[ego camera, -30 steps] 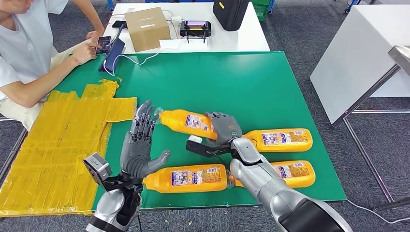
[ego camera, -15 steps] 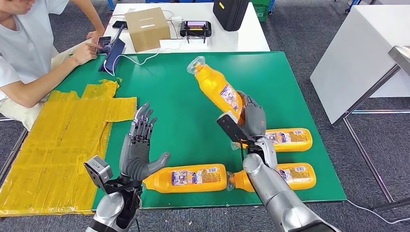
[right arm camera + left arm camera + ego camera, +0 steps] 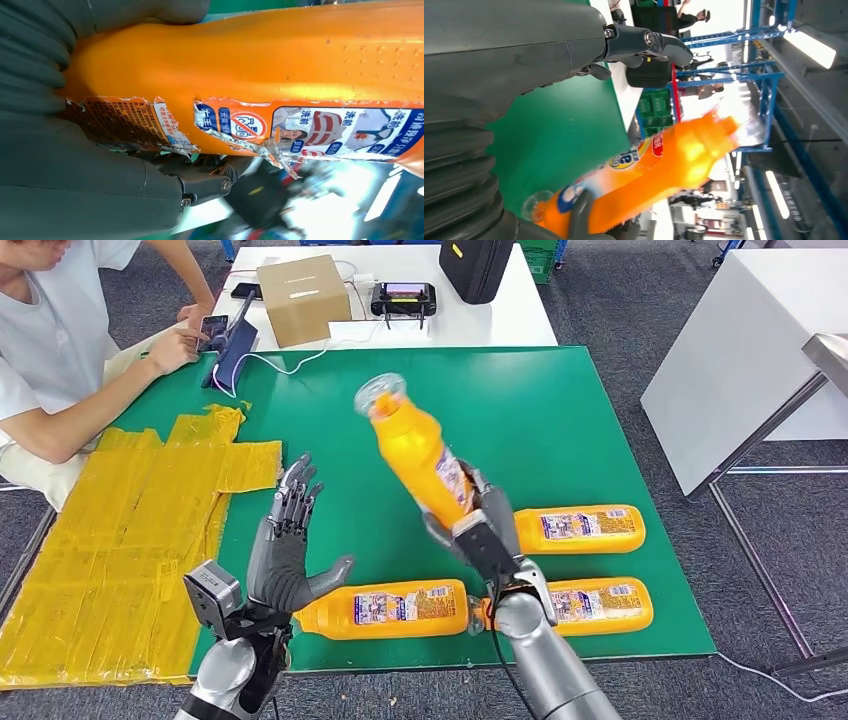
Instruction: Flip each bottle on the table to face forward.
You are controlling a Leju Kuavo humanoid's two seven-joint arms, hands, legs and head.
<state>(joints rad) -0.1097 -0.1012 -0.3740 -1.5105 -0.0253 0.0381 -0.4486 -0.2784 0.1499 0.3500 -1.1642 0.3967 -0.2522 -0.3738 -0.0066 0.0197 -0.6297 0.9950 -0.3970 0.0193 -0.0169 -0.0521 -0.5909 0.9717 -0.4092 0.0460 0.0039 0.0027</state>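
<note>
Green table (image 3: 560, 410) fills the centre of the head view, w/ a white table (image 3: 500, 320) behind it at top centre and a big patch of yellow tape sheets (image 3: 120, 540) along its left side. A person (image 3: 60, 340) sits at upper left, hand by a phone. On the white table: cardboard box (image 3: 298, 298), black case (image 3: 478, 265), handheld controller (image 3: 404, 298).

Right hand (image 3: 490, 525), just right of centre, grasps the held bottle (image 3: 420, 455) round its lower body; bottle is off the table, tilted, clear cap end toward upper left of frame. Right wrist view: torn label (image 3: 300, 127) on the orange side, fingers wrapped close round the bottle.

Three more orange bottles lie flat on the green, lower centre to lower right: near-left bottle (image 3: 385, 608) at lower centre, near-right bottle (image 3: 590, 602) just beside it to the right, its cap nearly meeting near-left bottle's base, and mid-right bottle (image 3: 580, 528) above that one.

Left hand (image 3: 285, 545), lower left of centre, is released: palm up, fingers spread, thumb out, holding nothing, just left of near-left bottle's cap end.
</note>
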